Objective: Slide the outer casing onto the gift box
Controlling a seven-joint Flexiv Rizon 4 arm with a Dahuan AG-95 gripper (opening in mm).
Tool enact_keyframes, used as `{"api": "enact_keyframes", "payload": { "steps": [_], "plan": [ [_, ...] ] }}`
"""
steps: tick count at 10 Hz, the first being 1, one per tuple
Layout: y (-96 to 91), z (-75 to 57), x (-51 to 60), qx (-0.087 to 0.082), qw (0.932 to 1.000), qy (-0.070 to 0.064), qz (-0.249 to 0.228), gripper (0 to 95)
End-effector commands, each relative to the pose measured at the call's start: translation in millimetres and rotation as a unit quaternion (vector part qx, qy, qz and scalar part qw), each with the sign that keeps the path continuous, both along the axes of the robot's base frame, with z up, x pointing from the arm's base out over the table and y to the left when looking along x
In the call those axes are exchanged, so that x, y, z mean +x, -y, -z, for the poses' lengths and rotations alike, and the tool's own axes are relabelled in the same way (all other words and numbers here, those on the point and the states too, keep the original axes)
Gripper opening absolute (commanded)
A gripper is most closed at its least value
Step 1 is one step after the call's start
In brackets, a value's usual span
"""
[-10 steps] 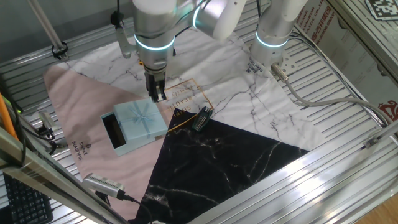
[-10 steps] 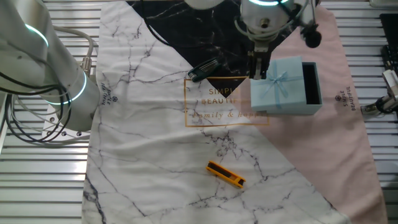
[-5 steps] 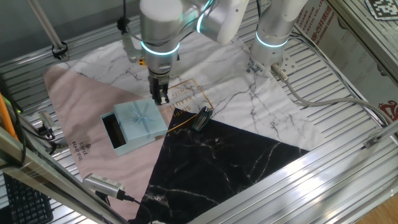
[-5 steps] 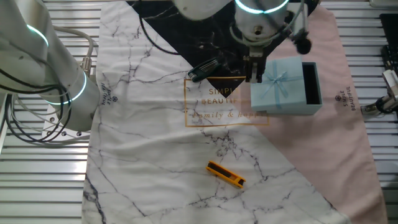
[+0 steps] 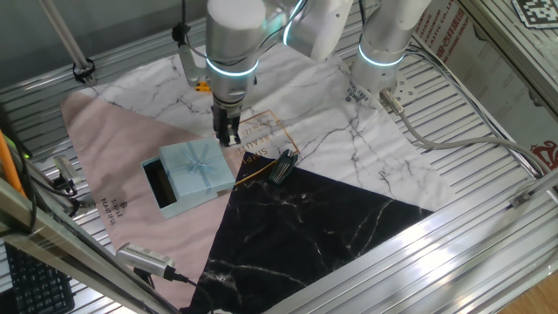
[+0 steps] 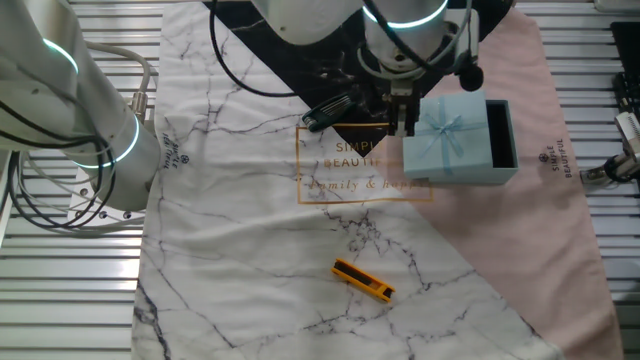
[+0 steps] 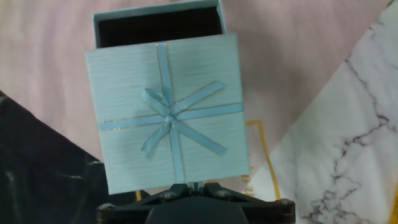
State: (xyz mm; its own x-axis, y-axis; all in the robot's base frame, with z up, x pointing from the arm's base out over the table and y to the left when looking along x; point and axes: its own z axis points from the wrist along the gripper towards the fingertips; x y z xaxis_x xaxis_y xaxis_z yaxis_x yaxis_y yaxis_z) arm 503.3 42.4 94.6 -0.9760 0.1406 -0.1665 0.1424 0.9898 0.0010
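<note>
The outer casing [image 5: 200, 167], a pale blue sleeve with a bow on top, lies on the pink part of the cloth and covers most of the gift box. It also shows in the other fixed view [image 6: 447, 138] and in the hand view [image 7: 168, 118]. The gift box's [image 5: 159, 186] black inside still sticks out at one end, seen too in the other fixed view [image 6: 502, 134] and the hand view [image 7: 158, 26]. My gripper [image 5: 227, 138] is shut and empty, just beside the casing's closed end, lifted slightly; it shows in the other fixed view [image 6: 400, 122] and the hand view [image 7: 194, 185].
A dark green folding hex key set lies beside the gold printed square on the cloth. A small orange tool [image 6: 362, 280] lies on the white marble part. A second arm's base [image 5: 381, 52] stands at the back. Metal rails and cables ring the cloth.
My gripper has come down a little, still beside the casing's closed end. The casing and box have not moved.
</note>
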Motion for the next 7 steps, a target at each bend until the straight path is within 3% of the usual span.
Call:
{"api": "enact_keyframes", "payload": {
  "steps": [1, 7],
  "plan": [
    [2.2, 7.7, 0.8, -0.005, 0.9999, 0.012, 0.003, 0.0],
    [2.1, 11.5, -0.1, -0.005, 0.9998, 0.019, 0.005, 0.0]
  ]
}}
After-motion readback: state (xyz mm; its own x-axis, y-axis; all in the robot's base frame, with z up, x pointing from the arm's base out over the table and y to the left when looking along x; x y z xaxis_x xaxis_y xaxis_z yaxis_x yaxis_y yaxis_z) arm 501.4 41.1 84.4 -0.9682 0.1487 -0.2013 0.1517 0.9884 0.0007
